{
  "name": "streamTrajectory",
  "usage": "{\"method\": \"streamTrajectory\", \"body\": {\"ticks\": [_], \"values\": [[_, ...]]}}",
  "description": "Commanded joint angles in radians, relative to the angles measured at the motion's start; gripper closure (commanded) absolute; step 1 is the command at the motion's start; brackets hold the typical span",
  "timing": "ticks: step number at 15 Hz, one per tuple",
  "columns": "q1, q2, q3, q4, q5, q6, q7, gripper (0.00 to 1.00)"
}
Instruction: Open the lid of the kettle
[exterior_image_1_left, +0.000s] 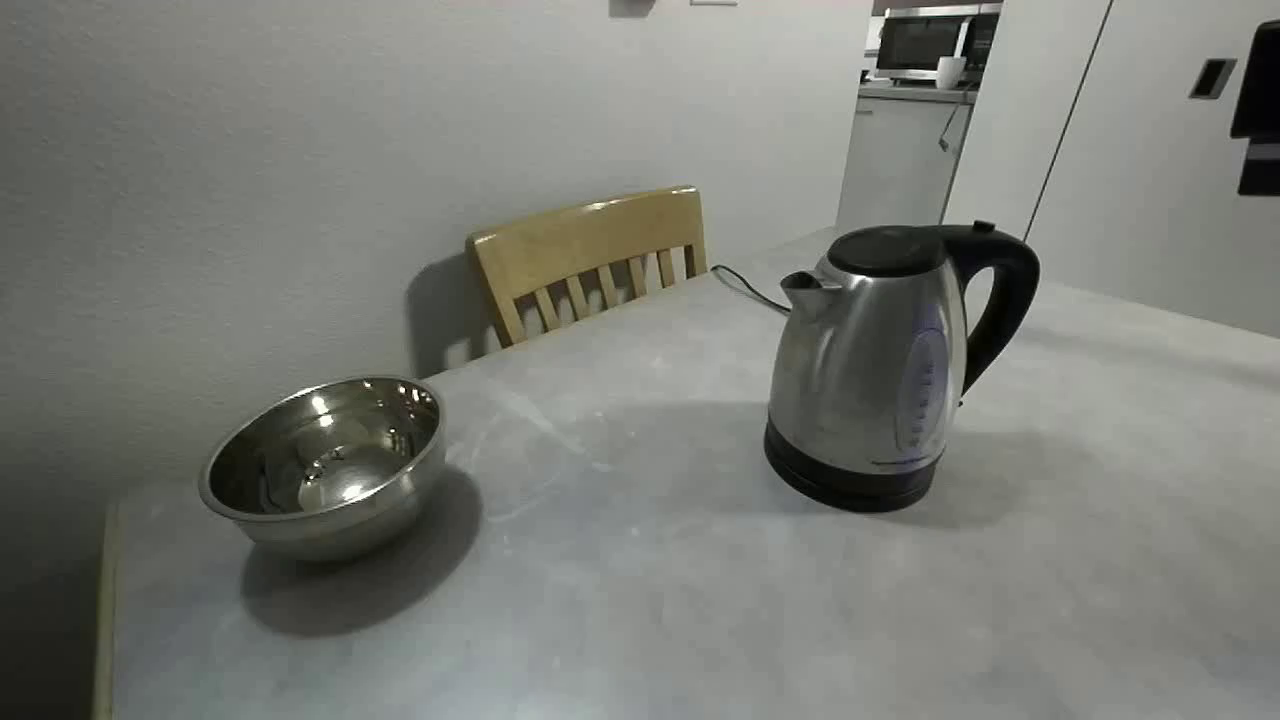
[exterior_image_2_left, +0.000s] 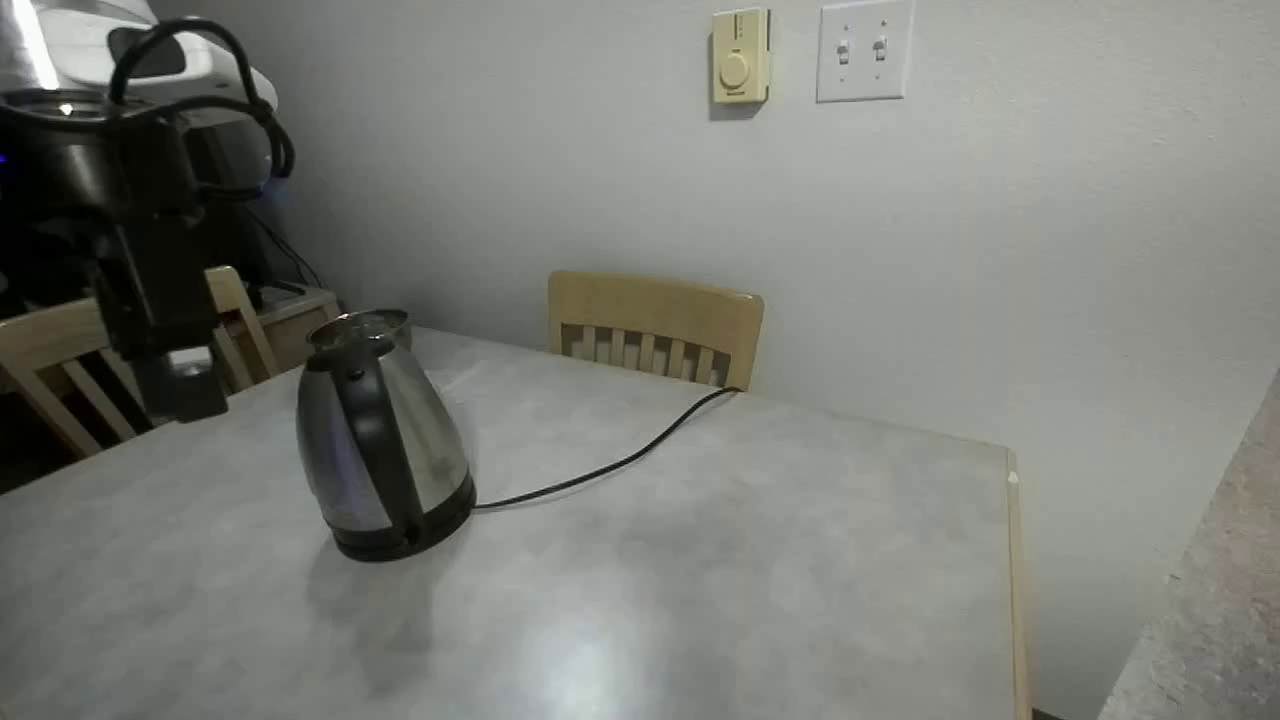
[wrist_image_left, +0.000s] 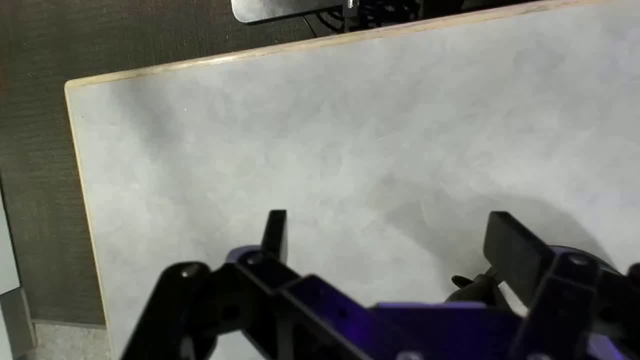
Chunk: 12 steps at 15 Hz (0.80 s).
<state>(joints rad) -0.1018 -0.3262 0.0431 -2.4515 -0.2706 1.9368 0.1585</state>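
Lid (exterior_image_1_left: 888, 251) looks down on the kettle (exterior_image_1_left: 855, 375), though it's dim; opening all left. My gripper (wrist_image_left: 390, 227) is spread, pinching nothing.

Your hand (wrist_image_left: 387, 225) is black, with two jointed, angular fingers (wrist_image_left: 557, 295) ending in block-like tips (wrist_image_left: 515, 250); round, paler screw heads (wrist_image_left: 191, 270) stud it, and the crossbar (wrist_image_left: 435, 325) between the fingers carries a violet-blue sheen. Above the hand, in an exterior view, your arm (exterior_image_2_left: 230, 90) is smooth, rounded and white with a dark patch (exterior_image_2_left: 148, 50); thick black cables (exterior_image_2_left: 286, 150) loop beside the black wrist section (exterior_image_2_left: 85, 175). A pale grey piece (exterior_image_2_left: 188, 358) interrupts the black near the hand's lower end.
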Motion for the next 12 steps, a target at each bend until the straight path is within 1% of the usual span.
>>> {"method": "streamTrajectory", "body": {"ticks": [1,3,5,9,12], "values": [[0.015,0.0,-0.014,0.001,-0.004,-0.003,0.004,0.0],[0.016,0.036,-0.015,0.017,-0.002,0.0,0.008,0.0],[0.023,0.068,-0.014,0.037,-0.003,0.027,0.0,0.0],[0.038,0.134,-0.01,0.097,-0.023,0.122,-0.015,0.0],[0.046,0.199,-0.012,0.171,-0.038,0.169,-0.022,0.0]]}}
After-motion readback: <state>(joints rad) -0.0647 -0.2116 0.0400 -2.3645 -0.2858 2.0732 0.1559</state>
